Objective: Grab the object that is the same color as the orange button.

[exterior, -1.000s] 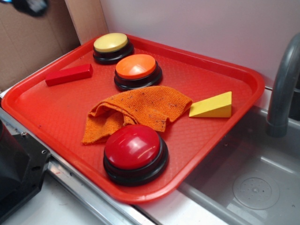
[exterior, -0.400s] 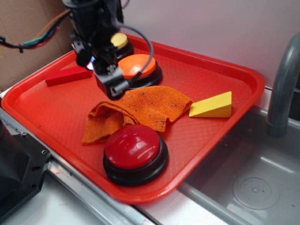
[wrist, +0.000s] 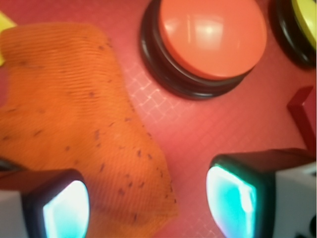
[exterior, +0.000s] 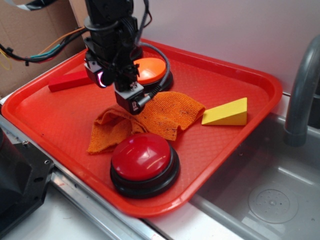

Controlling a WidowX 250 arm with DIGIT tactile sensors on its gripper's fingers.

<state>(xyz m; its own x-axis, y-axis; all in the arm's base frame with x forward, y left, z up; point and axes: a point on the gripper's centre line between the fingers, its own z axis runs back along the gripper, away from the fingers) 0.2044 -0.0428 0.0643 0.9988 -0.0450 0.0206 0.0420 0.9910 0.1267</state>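
Toy kitchen set in a lab, grey sink basin, faucet, cardboard backdrop

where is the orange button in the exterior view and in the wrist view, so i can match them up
Exterior: the orange button sits toward the back of the red tray, partly hidden behind the arm, just beyond the orange cloth.
Wrist: the orange button fills the top centre, above the open pincer.
Shared landmark: the orange cloth, left of the button in the wrist view, in front of it in the exterior view.
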